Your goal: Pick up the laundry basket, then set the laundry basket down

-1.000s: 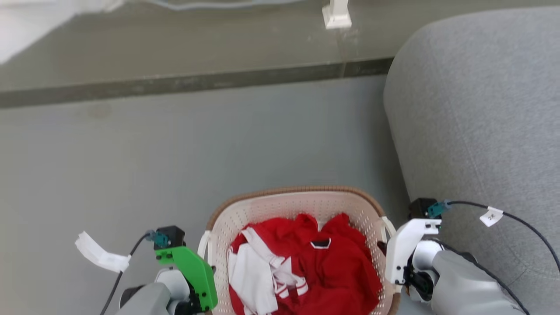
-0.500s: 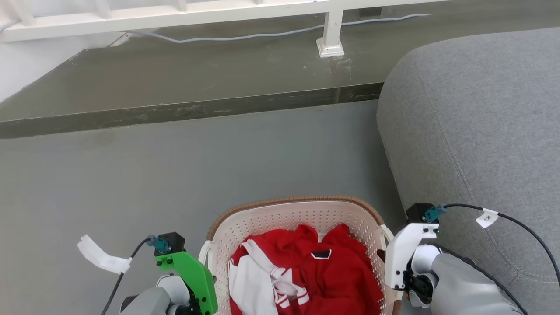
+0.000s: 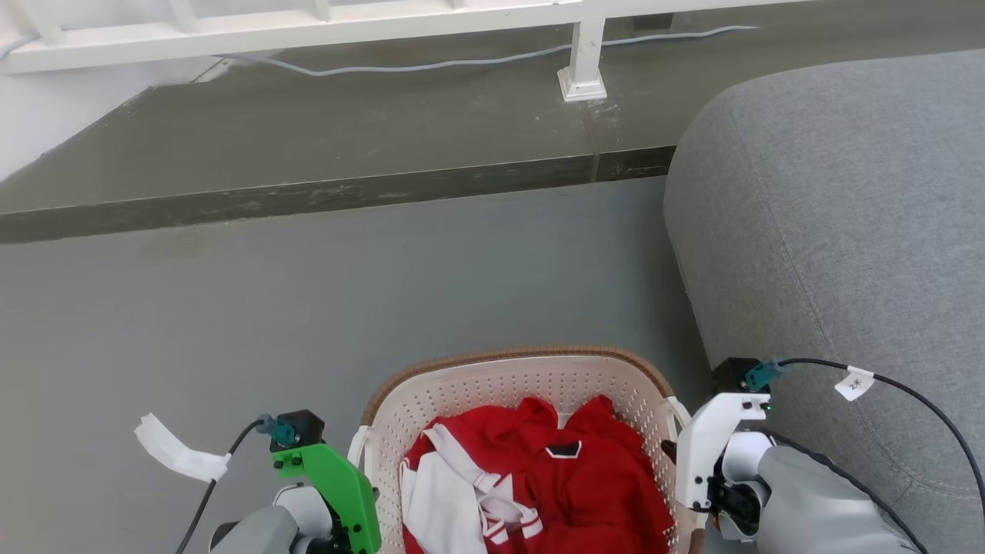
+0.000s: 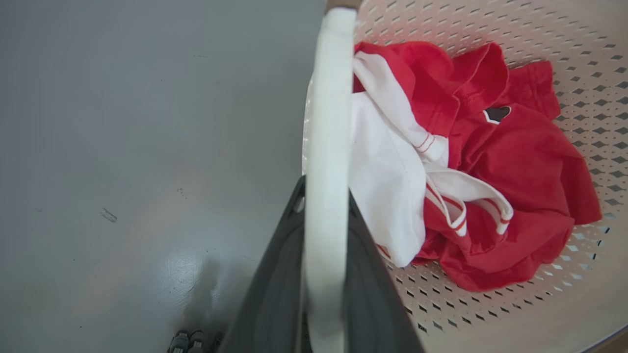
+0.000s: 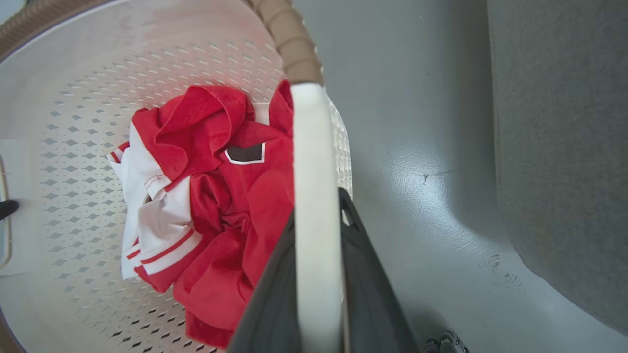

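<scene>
Basket is at bottom centre of the head view, right in front of the robot between both arms. Can't tell whether its base touches the floor. Left claw is closed on the left handle, one dark finger on each side of the white loop. Right claw grips the right handle the same way. Inside the basket there's a crumpled heap of red and white clothes, lying low against the perforated wall and below the brown rim. Main obstacle is the grey sofa on the robot's right: its rounded corner is just beside the basket's right side, and the right forearm is close against it. The right wrist view shows a narrow strip of floor between basket wall and sofa. Ahead, grey floor runs up to a dark step, then a raised ledge. On the ledge are a white railing with one post standing on it, and a pale cable running along under the rail. To the robot's left of the basket is plain floor. Both wrist cables carry paper tags: left tag sticks out over the floor, right tag hangs in front of the sofa.
</scene>
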Controlling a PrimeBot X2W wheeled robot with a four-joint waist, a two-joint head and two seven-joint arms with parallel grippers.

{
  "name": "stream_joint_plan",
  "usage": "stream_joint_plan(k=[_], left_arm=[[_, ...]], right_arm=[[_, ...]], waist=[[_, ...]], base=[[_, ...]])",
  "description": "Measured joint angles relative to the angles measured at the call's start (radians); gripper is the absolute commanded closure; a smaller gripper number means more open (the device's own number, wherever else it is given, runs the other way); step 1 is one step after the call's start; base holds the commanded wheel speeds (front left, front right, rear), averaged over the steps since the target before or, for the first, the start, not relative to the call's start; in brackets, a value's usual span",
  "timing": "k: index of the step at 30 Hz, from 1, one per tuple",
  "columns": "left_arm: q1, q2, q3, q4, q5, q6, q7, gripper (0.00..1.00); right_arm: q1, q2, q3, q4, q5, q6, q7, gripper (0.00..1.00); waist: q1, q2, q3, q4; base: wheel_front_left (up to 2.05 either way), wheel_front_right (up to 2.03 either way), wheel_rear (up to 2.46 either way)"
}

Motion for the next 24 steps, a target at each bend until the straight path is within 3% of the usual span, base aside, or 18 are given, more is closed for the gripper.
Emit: stream_joint_plan(k=[24], left_arm=[[0.0,0.009,-0.01,-0.004,-0.016,0.0,-0.005,1.0]], right_arm=[[0.0,-0.001,0.021,-0.01,0.018,-0.001,-0.002,1.0]], waist=[[0.0,0.0,0.018,0.0]], base=[[0.0,0.0,0.0]])
